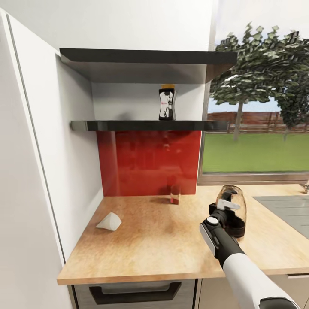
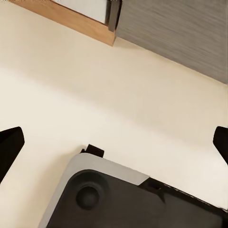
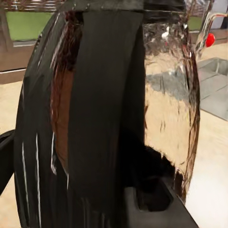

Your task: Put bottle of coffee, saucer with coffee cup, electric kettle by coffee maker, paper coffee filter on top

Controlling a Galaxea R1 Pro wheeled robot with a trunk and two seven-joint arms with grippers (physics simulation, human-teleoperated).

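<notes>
A dark bottle of coffee [image 1: 167,103] with a yellow lid stands upright on the lower black shelf [image 1: 128,125]. On the wooden countertop [image 1: 159,240], a white paper filter cone [image 1: 109,222] lies at the left. A glass, kettle-like vessel [image 1: 234,206] with a black handle [image 3: 107,118] and base stands at the right. My right gripper [image 1: 226,213] is right at that handle, open, with one finger [image 3: 4,159] showing wide at the picture's edge. My left gripper [image 2: 114,142] is open and empty, pointing down at the pale floor.
A small reddish-brown glassy object [image 1: 174,195] stands at the red backsplash. A grey sink [image 1: 287,210] lies at the far right under the window. A tall white cabinet [image 1: 30,171] walls off the left. A dark drawer handle [image 1: 135,292] sits below the counter edge.
</notes>
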